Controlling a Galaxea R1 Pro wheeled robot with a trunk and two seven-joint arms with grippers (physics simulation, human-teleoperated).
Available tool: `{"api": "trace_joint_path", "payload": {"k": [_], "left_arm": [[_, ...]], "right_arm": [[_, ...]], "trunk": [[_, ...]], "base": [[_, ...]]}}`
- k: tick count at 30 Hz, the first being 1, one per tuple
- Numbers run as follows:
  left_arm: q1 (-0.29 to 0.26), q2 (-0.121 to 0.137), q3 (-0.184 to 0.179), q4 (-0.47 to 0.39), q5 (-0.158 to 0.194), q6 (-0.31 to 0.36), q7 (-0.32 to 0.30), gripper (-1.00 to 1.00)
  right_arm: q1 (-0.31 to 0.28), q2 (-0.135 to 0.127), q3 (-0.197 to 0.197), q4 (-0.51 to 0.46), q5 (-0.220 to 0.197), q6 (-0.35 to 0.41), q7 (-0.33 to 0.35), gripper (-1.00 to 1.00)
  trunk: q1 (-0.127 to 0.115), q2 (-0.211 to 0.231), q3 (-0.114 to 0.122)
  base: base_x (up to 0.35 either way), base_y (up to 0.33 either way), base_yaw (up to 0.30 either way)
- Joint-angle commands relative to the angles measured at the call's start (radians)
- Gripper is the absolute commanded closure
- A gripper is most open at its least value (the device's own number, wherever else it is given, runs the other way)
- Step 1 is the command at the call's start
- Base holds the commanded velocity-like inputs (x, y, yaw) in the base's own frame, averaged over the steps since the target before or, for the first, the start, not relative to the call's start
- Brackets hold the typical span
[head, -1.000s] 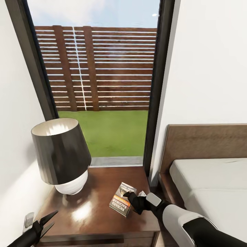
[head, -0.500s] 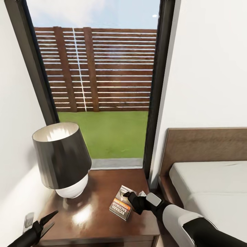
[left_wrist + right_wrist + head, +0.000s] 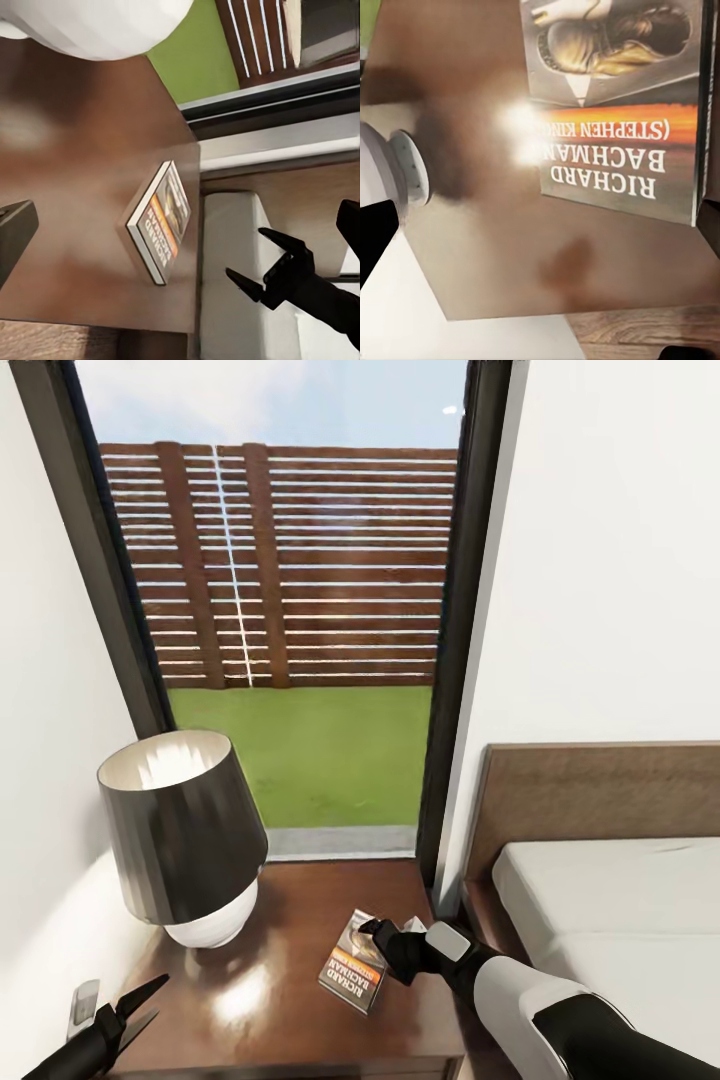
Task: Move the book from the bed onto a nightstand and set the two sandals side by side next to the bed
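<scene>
While the book [image 3: 354, 962] lies flat on the nightstand [image 3: 290, 920], near its right edge and well right of the lamp [image 3: 185, 830], my right gripper [image 3: 381, 941] hangs just beside its right edge with the fingers spread and nothing between them. My left gripper [image 3: 135, 1010] waits at the near left corner, fingers also parted and empty. I judge the paperback light, thin and a little flexible, with a glossy cover that could slide on the polished wood. If I had to lift it again, I would pinch across the spine or a long edge, since a corner hold would let it bend.
</scene>
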Motion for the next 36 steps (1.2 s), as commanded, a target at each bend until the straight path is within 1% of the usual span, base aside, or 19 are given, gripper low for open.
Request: {"api": "trace_joint_path", "payload": {"k": [1, 8, 14, 25, 28, 29, 33, 36], "left_arm": [[0.0, 0.0, 0.0, 0.0, 0.006, 0.008, 0.0, -1.0], [0.0, -0.001, -0.001, 0.0, 0.006, 0.008, 0.003, -1.0], [0.0, -0.004, -0.002, 0.0, 0.005, 0.005, 0.007, -1.0], [0.0, -0.006, -0.009, 0.005, 0.004, -0.005, 0.013, -1.0], [0.0, -0.005, -0.009, 0.016, -0.001, -0.007, 0.013, -1.0], [0.0, -0.004, -0.009, 0.029, -0.007, -0.008, 0.013, -1.0], [0.0, 0.0, -0.007, 0.064, -0.023, -0.01, 0.012, -1.0], [0.0, 0.008, -0.007, 0.087, -0.036, -0.013, 0.012, -1.0]], "right_arm": [[-0.001, 0.0, 0.008, 0.001, -0.004, 0.002, 0.006, -1.0], [-0.001, -0.001, 0.007, 0.001, -0.007, -0.003, 0.018, -1.0], [-0.001, -0.001, -0.003, 0.001, -0.008, -0.019, 0.021, -1.0], [-0.001, -0.003, -0.003, 0.001, -0.008, -0.032, 0.028, -1.0], [-0.001, -0.014, -0.002, -0.001, -0.008, -0.033, 0.044, -1.0], [-0.001, -0.026, -0.001, -0.002, -0.007, -0.032, 0.065, -1.0], [-0.001, -0.047, 0.0, -0.004, -0.006, -0.033, 0.119, -1.0], [-0.001, -0.061, 0.0, -0.003, -0.006, -0.033, 0.151, -1.0]], "trunk": [[-0.004, 0.007, 0.002], [-0.031, 0.056, 0.024], [-0.054, 0.098, 0.043], [-0.096, 0.175, 0.077], [-0.108, 0.196, 0.087], [-0.111, 0.203, 0.09], [-0.127, 0.231, 0.103], [-0.138, 0.252, 0.112]], "base": [[0.0, 0.0, 0.0], [0.0, 0.0, 0.0], [0.0, 0.0, 0.0], [0.0, 0.0, 0.0], [0.0, 0.0, 0.0], [0.0, 0.0, 0.0], [0.0, 0.0, 0.0], [0.0, 0.0, 0.0]]}}
